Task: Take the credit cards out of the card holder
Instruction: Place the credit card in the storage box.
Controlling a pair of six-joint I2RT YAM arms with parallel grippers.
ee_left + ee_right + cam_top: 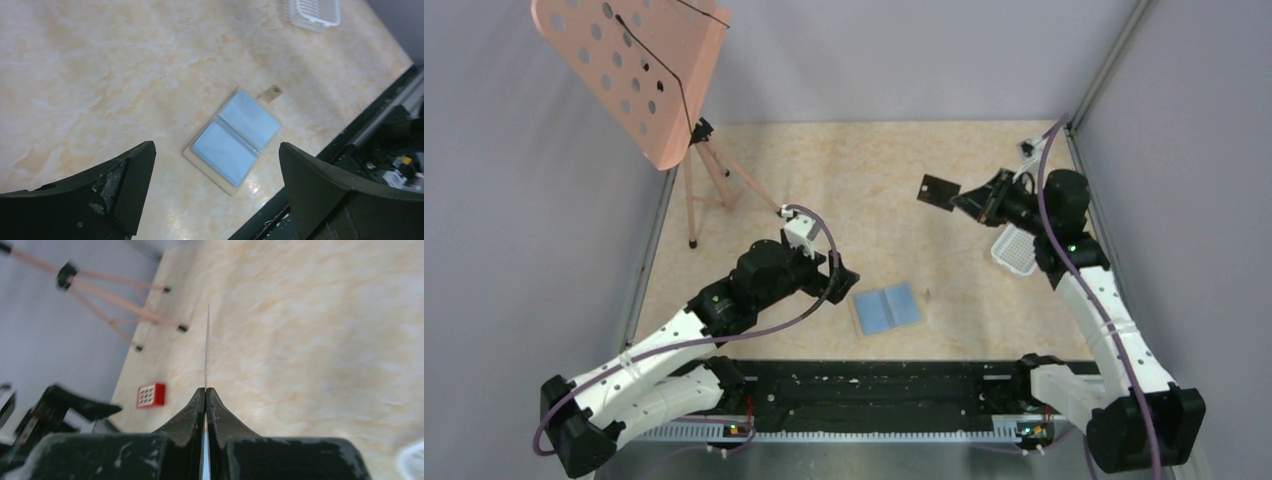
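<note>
One thin dark rectangular credit card [940, 190] is pinched along its right edge by the right jaws, which are clamped tight on it, and it juts out to the left of them, held up off the pale beige marbled counter [874, 170] in the far right part of the scene. Seen from the right wrist, that card [206, 345] shows only as a fine edge-on line rising from between the closed black fingers [190, 415]. Well apart from it, near the middle of the counter's near side, the small flat bifold card holder [889, 308] lies spread open with its two light blue panels facing up. From the left wrist the holder [234, 141] shows a centre crease, a thin tan border, and a small tan tab [271, 93] sticking out from one edge. The left jaws stand wide apart and grip nothing, poised just left of the holder, which appears between their two dark fingers [125, 185] in the wrist view. A white perforated plastic tray [1014, 250] sits at the right, partly under the right arm [1104, 300]. A long black rail [874, 390] runs along the near edge, just near of the holder. A pink perforated music stand [634, 70] on tripod legs stands at the far left, and a small red-and-white block [151, 395] lies on the counter by the left wall.
</note>
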